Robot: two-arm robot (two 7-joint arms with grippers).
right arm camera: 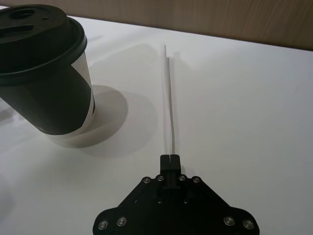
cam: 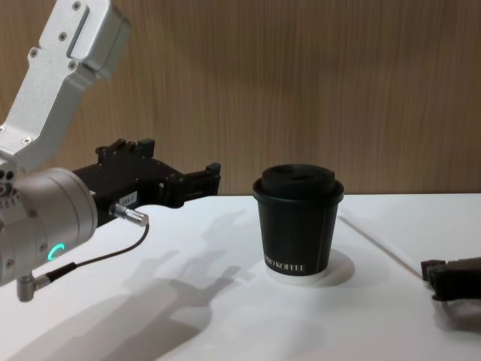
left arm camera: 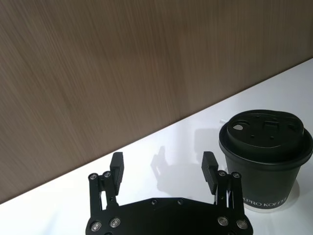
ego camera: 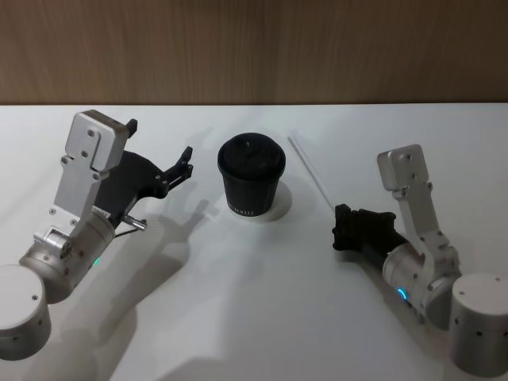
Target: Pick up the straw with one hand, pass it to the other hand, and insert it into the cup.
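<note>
The black lidded cup [ego camera: 251, 171] stands upright mid-table, also in the chest view [cam: 298, 226]. To its right the thin white straw [ego camera: 311, 169] lies slanting on the table. My right gripper [ego camera: 339, 213] sits low at the straw's near end. In the right wrist view its fingers [right arm camera: 170, 157] are pressed together on the tip of the straw [right arm camera: 169, 98], with the cup [right arm camera: 44, 88] off to one side. My left gripper [ego camera: 161, 144] hovers open left of the cup. The left wrist view shows nothing between its fingers [left arm camera: 163, 166], and the cup [left arm camera: 264, 156] just beyond one fingertip.
The white table [ego camera: 254, 317] ends at a wooden wall [ego camera: 254, 48] behind the cup. A thin dark cable [cam: 98, 259] loops under the left wrist. Bare tabletop stretches in front of the cup, between the two arms.
</note>
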